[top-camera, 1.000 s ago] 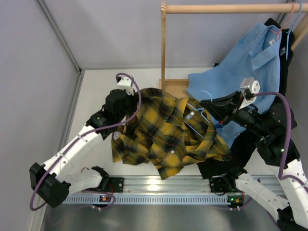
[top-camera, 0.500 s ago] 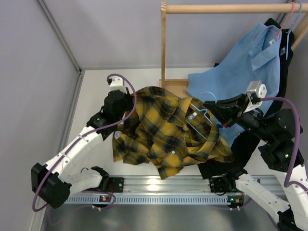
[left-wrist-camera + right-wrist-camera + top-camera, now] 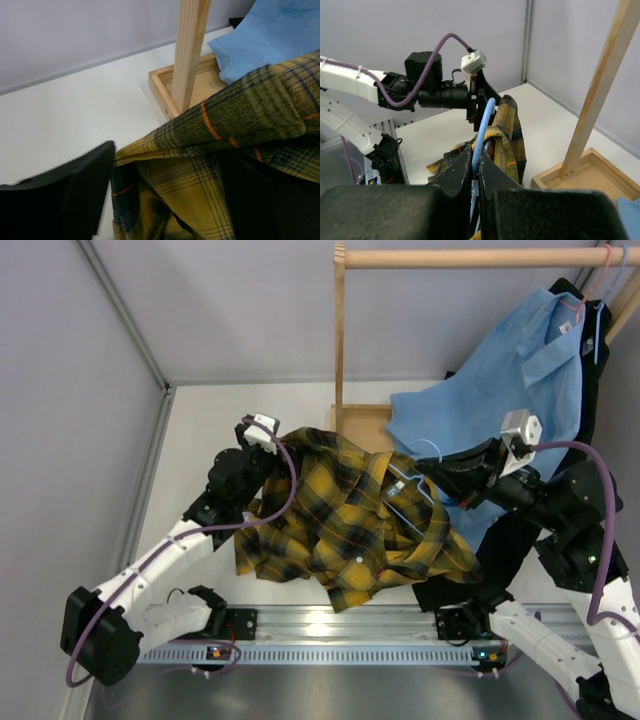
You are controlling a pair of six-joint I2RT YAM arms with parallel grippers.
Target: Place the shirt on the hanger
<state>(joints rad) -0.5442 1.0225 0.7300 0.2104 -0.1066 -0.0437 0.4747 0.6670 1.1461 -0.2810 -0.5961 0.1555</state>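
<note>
The yellow and black plaid shirt point(image 3: 345, 525) hangs draped over the pale blue hanger point(image 3: 408, 487) above the table's middle. My right gripper point(image 3: 445, 468) is shut on the hanger near its hook. In the right wrist view its fingers point(image 3: 462, 165) pinch the blue wire point(image 3: 484, 122), with the shirt point(image 3: 510, 132) folded over it. My left gripper point(image 3: 268, 455) is at the shirt's left shoulder. In the left wrist view it stands open point(image 3: 175, 167), plaid cloth point(image 3: 210, 175) lying loose between the wide-apart fingers point(image 3: 75, 185).
A wooden rack post point(image 3: 340, 340) rises from a wooden base tray point(image 3: 365, 420) just behind the shirt. A light blue shirt point(image 3: 510, 380) on a pink hanger point(image 3: 588, 285) and a black garment point(image 3: 500, 550) hang at the right. A metal rail point(image 3: 330, 625) runs along the near edge.
My left gripper has opened and let go of the plaid cloth, then shifted slightly right. The right gripper has stayed shut on the hanger, moving it only a little.
</note>
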